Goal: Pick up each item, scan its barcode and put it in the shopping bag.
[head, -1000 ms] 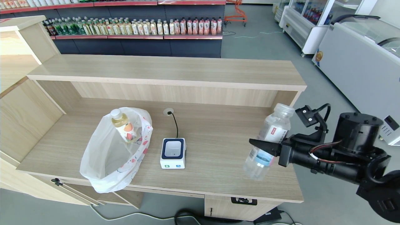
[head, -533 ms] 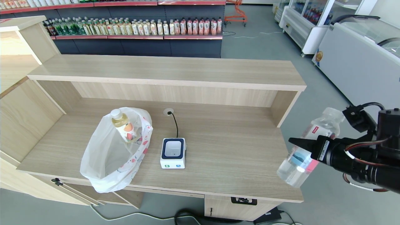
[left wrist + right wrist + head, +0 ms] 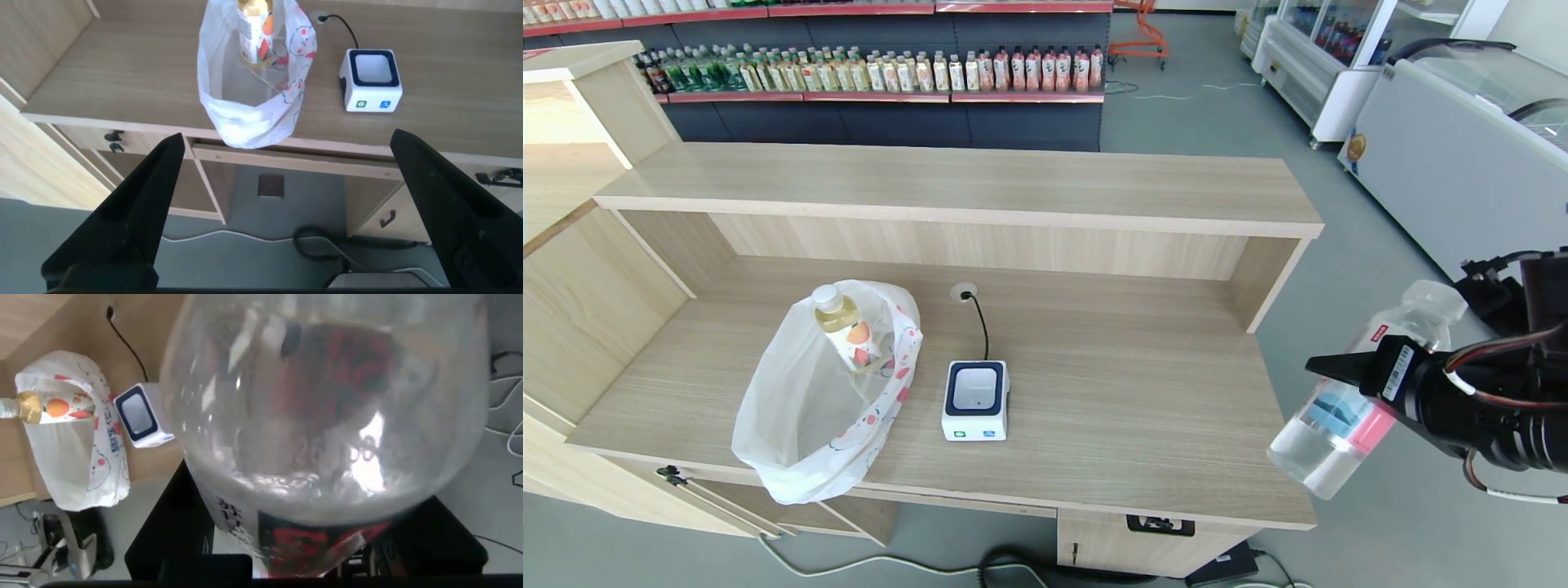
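Note:
My right gripper (image 3: 1330,377) is shut on a clear water bottle (image 3: 1311,453) with a red and blue label, held tilted just past the counter's right front corner. Up close, the bottle (image 3: 327,416) partly hides the fingers holding it. A white shopping bag (image 3: 809,408) lies open on the left of the counter with a tea bottle (image 3: 845,327) inside. The white barcode scanner (image 3: 974,400) sits mid-counter, to the right of the bag. My left gripper (image 3: 286,212) hangs open in front of the counter.
The wooden counter (image 3: 1111,384) has a raised ledge (image 3: 956,184) along its back and side walls. The scanner's cable runs to a hole (image 3: 964,291) behind it. Chest freezers (image 3: 1462,163) stand on the right, drink shelves (image 3: 874,73) behind.
My right gripper has carried the water bottle to the right, from above the counter's right part to beyond its right edge. Bag, tea bottle and scanner have not moved.

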